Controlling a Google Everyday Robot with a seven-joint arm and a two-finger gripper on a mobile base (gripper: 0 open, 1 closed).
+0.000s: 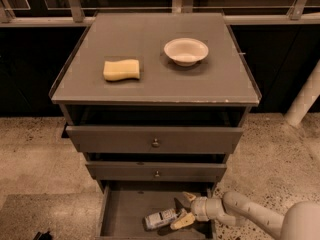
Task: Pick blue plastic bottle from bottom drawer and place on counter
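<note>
The blue plastic bottle (160, 218) lies on its side on the floor of the open bottom drawer (125, 206), white label up. My gripper (183, 209) reaches into the drawer from the right. It is open, its yellowish fingers spread just right of the bottle. The lower fingertip (180, 222) is at the bottle's right end; I cannot tell if they touch. The counter (150, 86) is the grey top of the cabinet above.
A yellow sponge (121, 69) and a white bowl (186, 50) sit on the counter. The two upper drawers (155, 140) are pulled out a little and overhang the bottom drawer. A white post (305, 96) stands at the right on the speckled floor.
</note>
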